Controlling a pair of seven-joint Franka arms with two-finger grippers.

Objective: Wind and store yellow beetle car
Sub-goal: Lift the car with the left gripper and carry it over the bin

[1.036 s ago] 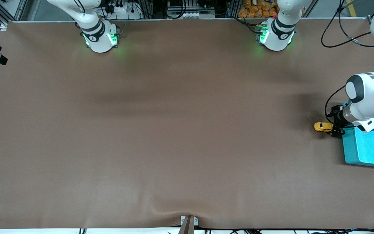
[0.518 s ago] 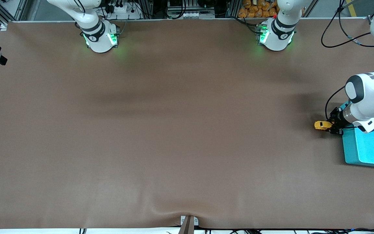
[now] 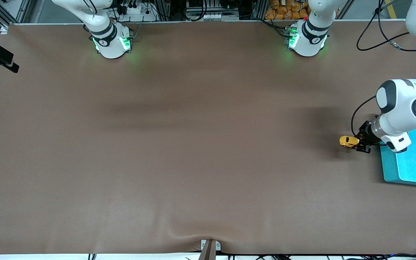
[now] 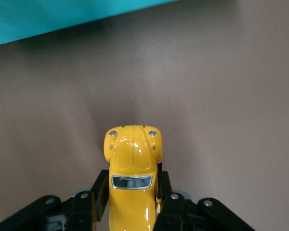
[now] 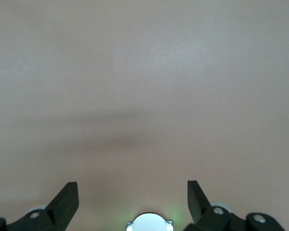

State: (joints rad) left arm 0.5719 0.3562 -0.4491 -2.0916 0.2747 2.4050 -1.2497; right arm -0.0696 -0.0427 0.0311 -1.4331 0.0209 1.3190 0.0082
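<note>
Brown bench cloth [image 3: 193, 144] carries little: the left hand [image 3: 359, 142] pinches the car [image 4: 132, 178] low over it, beside the bin [image 3: 410, 166]. The right hand [image 5: 132, 202], spread, waits over bare cloth. Judging by this, winding may be underway; storing remains.

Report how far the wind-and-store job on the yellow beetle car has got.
Done: the left tool is shut on the yellow beetle car, gripping its sides. In hand: the car is low over the table mat, beside the turquoise bin at the left arm's end; whether winding is finished cannot be told. Left: the car is not in the bin yet. The right tool waits open above bare mat.
</note>
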